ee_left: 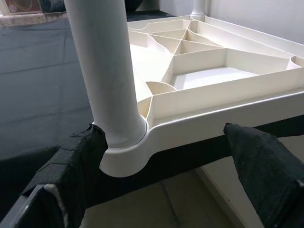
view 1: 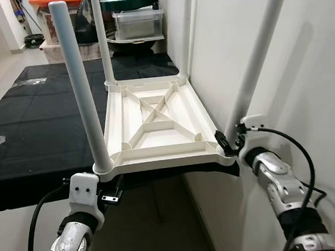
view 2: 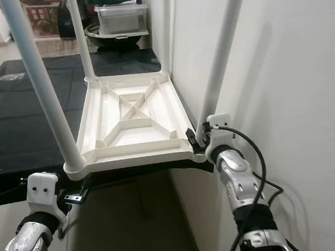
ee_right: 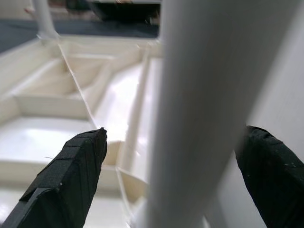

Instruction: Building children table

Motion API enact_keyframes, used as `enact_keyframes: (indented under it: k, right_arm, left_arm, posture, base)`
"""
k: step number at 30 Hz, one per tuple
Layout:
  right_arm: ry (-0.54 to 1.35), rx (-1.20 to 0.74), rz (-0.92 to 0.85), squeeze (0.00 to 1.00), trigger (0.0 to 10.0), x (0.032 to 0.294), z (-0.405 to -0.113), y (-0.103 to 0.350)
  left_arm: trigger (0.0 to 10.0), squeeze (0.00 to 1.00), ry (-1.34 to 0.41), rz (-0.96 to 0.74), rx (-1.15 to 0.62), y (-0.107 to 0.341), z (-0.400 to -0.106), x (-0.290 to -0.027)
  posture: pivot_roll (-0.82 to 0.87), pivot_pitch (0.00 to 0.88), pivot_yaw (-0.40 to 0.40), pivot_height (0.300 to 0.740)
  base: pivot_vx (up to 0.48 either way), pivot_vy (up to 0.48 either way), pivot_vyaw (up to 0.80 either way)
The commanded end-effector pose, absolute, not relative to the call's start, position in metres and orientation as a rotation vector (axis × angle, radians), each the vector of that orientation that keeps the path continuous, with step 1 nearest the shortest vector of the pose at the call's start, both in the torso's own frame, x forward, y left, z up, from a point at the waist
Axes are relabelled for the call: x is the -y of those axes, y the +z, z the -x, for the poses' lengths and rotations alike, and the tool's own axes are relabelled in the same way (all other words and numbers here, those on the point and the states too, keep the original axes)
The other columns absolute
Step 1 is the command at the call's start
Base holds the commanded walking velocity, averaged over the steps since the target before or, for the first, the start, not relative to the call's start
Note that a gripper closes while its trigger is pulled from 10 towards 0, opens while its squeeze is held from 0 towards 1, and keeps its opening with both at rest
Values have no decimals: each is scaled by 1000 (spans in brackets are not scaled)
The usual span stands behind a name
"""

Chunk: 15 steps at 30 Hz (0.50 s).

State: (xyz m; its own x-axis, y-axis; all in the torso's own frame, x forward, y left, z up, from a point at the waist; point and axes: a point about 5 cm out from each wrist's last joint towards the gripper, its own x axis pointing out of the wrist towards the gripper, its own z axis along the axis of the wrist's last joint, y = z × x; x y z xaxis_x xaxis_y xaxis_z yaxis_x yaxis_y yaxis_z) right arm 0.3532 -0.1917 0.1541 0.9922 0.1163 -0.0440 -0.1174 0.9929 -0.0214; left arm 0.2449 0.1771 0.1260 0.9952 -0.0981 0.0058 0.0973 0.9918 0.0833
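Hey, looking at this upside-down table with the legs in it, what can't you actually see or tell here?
- Far right leg: top cut off by the frame in both eye views.
- Right end effector: whether its fingers touch the near right leg, too close and blurred.
- Tabletop face: underneath, against the black cloth.

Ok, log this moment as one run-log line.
table top upside down on black surface | left claw open at near-left leg | right claw open around near-right leg
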Motion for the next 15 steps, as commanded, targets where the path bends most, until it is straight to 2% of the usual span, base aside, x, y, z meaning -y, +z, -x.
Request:
enact_keyframes:
  k: [1,9,15]
  right_arm:
    - [118,-42,6,0,10000,189,-355,152]
    - [106,-30,-16,0,10000,186,-359,153]
    - [111,-19,-20,0,10000,184,-360,154]
  left_arm:
    - [10000,0,-98,-88,10,126,-245,-180]
    - [10000,0,-127,-89,26,129,-244,-180]
    - [10000,0,-60,-93,52,134,-248,-190]
  posture:
    - [25,0,-67,740]
    - [22,0,-64,740]
    - [26,0,-67,740]
  base:
    - [0,0,0]
    - [0,0,0]
    - [255,0,0]
